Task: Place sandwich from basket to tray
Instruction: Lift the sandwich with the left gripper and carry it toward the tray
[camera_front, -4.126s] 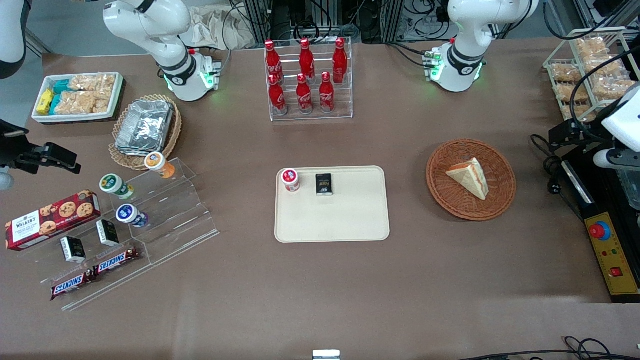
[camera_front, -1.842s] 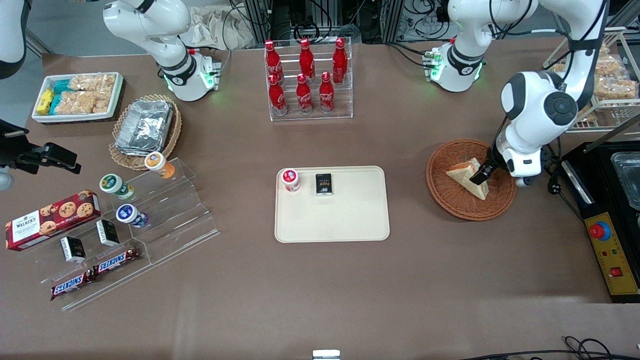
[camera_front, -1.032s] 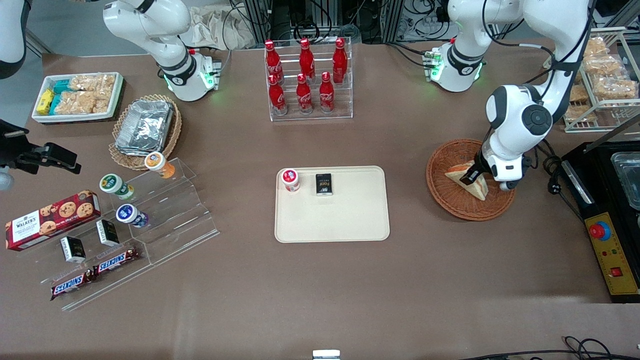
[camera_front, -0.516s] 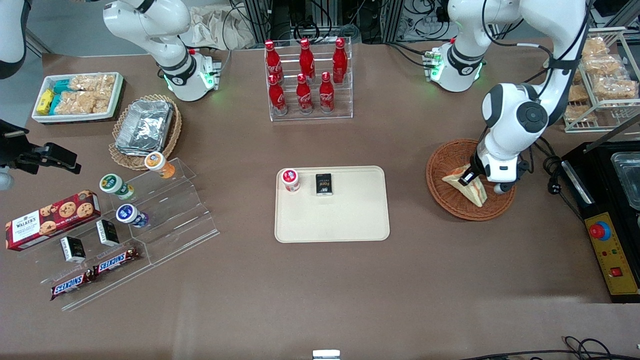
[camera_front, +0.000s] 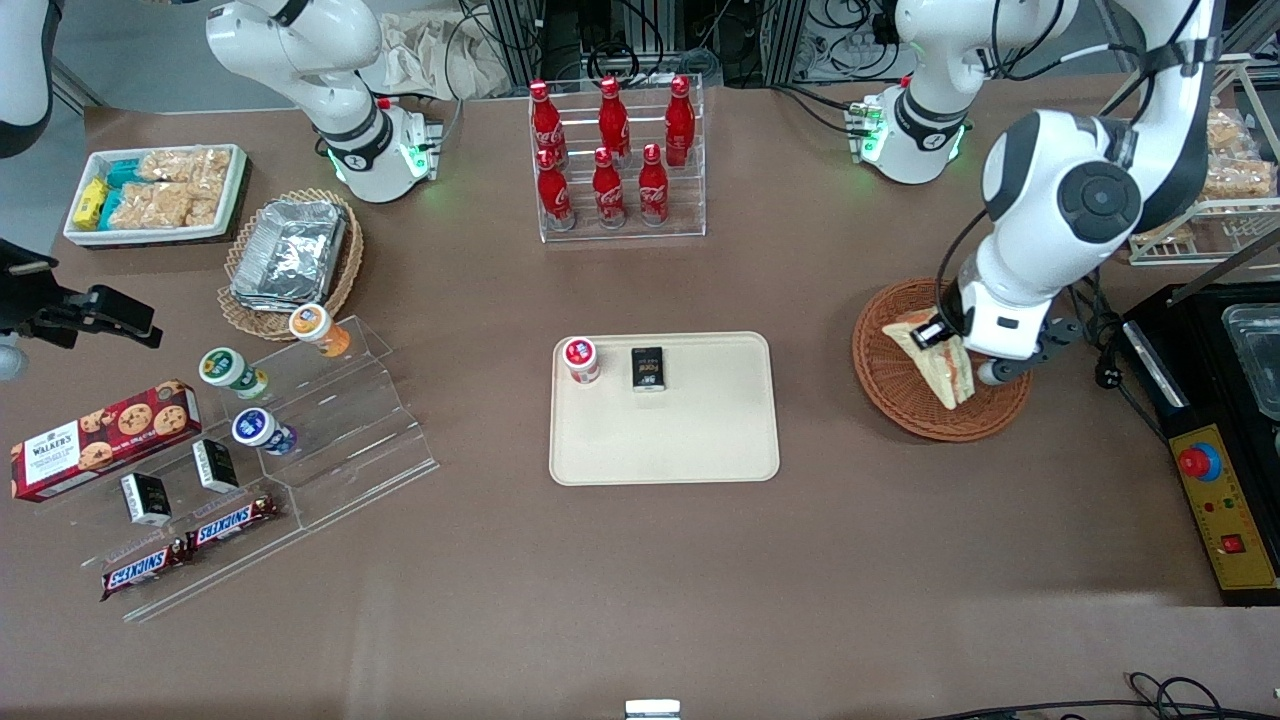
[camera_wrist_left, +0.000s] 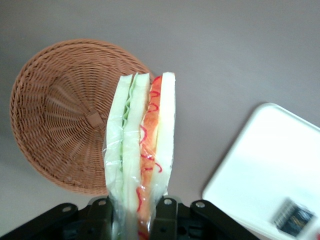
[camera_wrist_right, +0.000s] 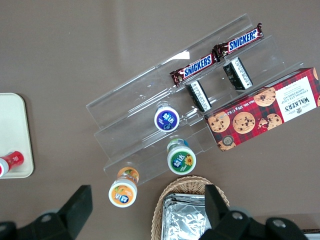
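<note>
My left gripper (camera_front: 945, 338) is shut on the sandwich (camera_front: 940, 362), a wrapped wedge of white bread with red-orange and green filling, and holds it lifted above the reddish-brown wicker basket (camera_front: 890, 385). In the left wrist view the sandwich (camera_wrist_left: 142, 150) stands between the two black fingers (camera_wrist_left: 166, 220), with the empty basket (camera_wrist_left: 60, 130) below it and a corner of the cream tray (camera_wrist_left: 260, 160) showing. The tray (camera_front: 700, 440) lies at the table's middle, toward the parked arm's end from the basket.
On the tray stand a red-lidded cup (camera_front: 580, 360) and a small black packet (camera_front: 648, 368). A rack of red bottles (camera_front: 612, 160) stands farther from the front camera. A black control box (camera_front: 1220, 500) and a wire snack rack (camera_front: 1230, 170) lie at the working arm's end.
The gripper came down onto the sandwich in the basket, shut on it, and has now lifted it clear of the basket floor, tilting it upright.
</note>
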